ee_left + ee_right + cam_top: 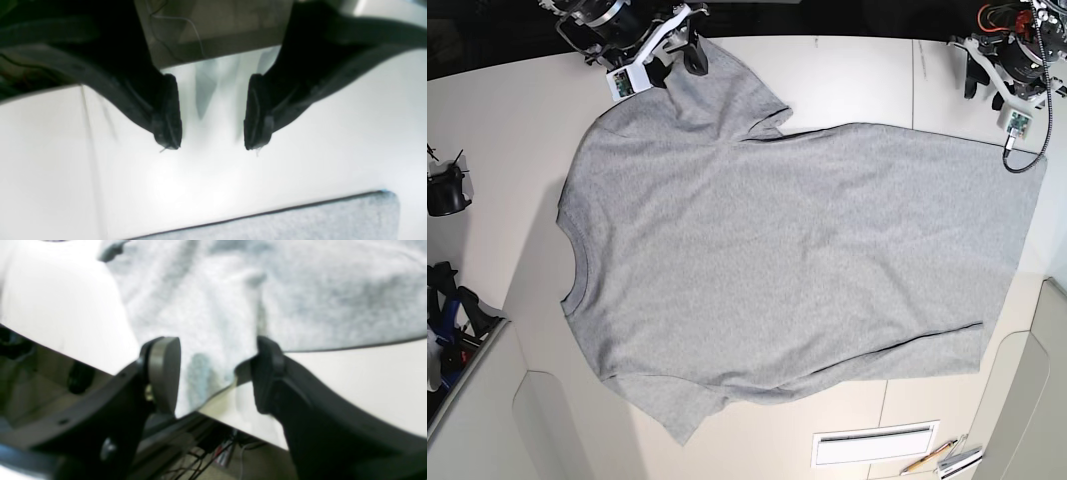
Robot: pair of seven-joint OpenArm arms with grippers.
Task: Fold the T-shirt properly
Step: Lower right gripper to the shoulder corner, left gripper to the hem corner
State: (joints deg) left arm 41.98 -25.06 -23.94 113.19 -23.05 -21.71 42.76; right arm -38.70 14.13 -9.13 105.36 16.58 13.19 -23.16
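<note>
Broadly: pale off-white tabletop (847,60) with thin panel seams, filling most of the base view.

Spread flat across it, plain side up: large light heather-grey short-sleeved cotton T-shirt (767,270). Ribbed crew neck toward that view's left edge, hem toward its right. One sleeve pointing to the top left, the other to the bottom. Long soft creases near the lower hem corner. No print visible on the upward face.

Top left of base view: right gripper (682,52), black fingers on a silver-and-black wrist, sitting at the edge of the upper sleeve. From the right wrist view (213,373): jaws parted moderately, grey fabric lying in the gap and running up and away; one rounded grey pad (163,370) to the left, dark finger to the right. Contact between pads and cloth not resolvable, picture blurred. Table edge and dangling wires below.

Top right of base view: left gripper (987,78), over bare table just beyond the shirt's hem corner, apart from the cloth. From the left wrist view (213,143): jaws well apart, nothing between them, only white tabletop under the tips; a grey strip of shirt at the bottom of that picture.

Bottom right, small: white rectangular slotted plate (874,444); beside it, pencil (929,459) near the table edge.
</note>
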